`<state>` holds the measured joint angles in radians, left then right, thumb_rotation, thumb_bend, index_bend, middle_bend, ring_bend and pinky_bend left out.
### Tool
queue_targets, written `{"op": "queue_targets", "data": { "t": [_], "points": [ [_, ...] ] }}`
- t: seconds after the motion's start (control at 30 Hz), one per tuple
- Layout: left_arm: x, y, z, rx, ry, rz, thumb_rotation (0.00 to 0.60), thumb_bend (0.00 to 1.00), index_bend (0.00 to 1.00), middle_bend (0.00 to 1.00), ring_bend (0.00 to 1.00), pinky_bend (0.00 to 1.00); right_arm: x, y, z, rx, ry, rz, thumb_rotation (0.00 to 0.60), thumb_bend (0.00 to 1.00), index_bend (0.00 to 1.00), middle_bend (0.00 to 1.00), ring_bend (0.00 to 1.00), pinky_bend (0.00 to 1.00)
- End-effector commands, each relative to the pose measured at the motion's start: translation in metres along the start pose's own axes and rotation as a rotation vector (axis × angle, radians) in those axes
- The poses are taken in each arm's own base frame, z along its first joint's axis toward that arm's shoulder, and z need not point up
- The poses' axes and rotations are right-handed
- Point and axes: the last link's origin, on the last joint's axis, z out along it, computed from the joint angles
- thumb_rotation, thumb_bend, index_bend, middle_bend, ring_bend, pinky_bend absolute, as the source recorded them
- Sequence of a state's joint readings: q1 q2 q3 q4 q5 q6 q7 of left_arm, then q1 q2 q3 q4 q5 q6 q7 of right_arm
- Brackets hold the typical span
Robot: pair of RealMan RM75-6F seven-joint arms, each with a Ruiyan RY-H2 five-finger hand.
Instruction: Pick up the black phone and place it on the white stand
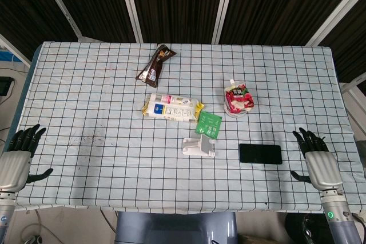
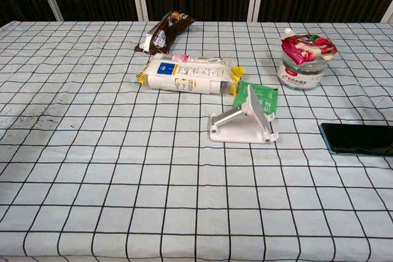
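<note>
The black phone (image 1: 260, 154) lies flat on the checked cloth, near the front right; in the chest view the phone (image 2: 359, 138) runs off the right edge. The white stand (image 1: 199, 146) sits just left of it, its sloped plate (image 2: 244, 121) upright. My right hand (image 1: 316, 159) hovers open near the table's right front, fingers spread, a short gap right of the phone. At the front left corner my left hand (image 1: 17, 158) hovers open too, far from both. Neither hand shows in the chest view.
Behind the stand lie a green packet (image 1: 208, 124), a yellow-and-white snack pack (image 1: 170, 107), a brown wrapper (image 1: 155, 65) further back, and a clear cup with red packets (image 1: 238, 100). The table's front edge (image 1: 171, 210) is close to both hands.
</note>
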<state>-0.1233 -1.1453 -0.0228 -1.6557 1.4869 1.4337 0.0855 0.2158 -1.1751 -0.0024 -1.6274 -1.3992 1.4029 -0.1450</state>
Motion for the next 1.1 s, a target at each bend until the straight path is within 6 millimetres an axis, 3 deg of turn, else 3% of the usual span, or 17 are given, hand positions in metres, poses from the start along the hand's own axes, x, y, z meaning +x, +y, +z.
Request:
{"op": "queue_targets", "data": {
  "t": [0.03,0.3,0.53,0.77,0.93,1.1],
  "points": [
    [0.001,0.0,-0.001,-0.002,0.001,-0.003,0.6,0.0,0.0,0.0,0.0,0.0,0.002,-0.001,-0.001,0.007,0.009,-0.002,0.6,0.12,0.0,0.0,0.0,0.14],
    [0.0,0.0,-0.001,-0.009,0.002,0.004,0.6,0.0,0.0,0.0,0.0,0.0,0.002,-0.013,0.001,0.039,-0.05,0.006,0.6,0.1,0.0,0.0,0.0,0.14],
    [0.0,0.0,-0.001,-0.009,0.002,0.001,0.6,0.0,0.0,0.0,0.0,0.0,0.003,-0.058,0.017,0.135,-0.167,0.044,0.6,0.1,0.0,0.0,0.0,0.14],
    [0.001,0.0,-0.001,-0.014,0.005,0.005,0.6,0.0,0.0,0.0,0.0,0.0,-0.011,-0.089,0.039,0.17,-0.26,-0.021,0.6,0.14,0.01,0.01,0.0,0.14],
    [0.001,-0.001,-0.001,-0.014,0.001,0.002,0.6,0.0,0.0,0.0,0.0,0.0,-0.023,-0.098,0.05,0.163,-0.263,-0.036,0.6,0.16,0.1,0.1,0.0,0.14],
    [0.001,0.0,-0.001,-0.033,0.008,0.017,0.6,0.0,0.0,0.0,0.0,0.0,-0.036,-0.097,0.054,0.134,-0.277,-0.049,0.6,0.16,0.12,0.11,0.0,0.14]
  ]
}}
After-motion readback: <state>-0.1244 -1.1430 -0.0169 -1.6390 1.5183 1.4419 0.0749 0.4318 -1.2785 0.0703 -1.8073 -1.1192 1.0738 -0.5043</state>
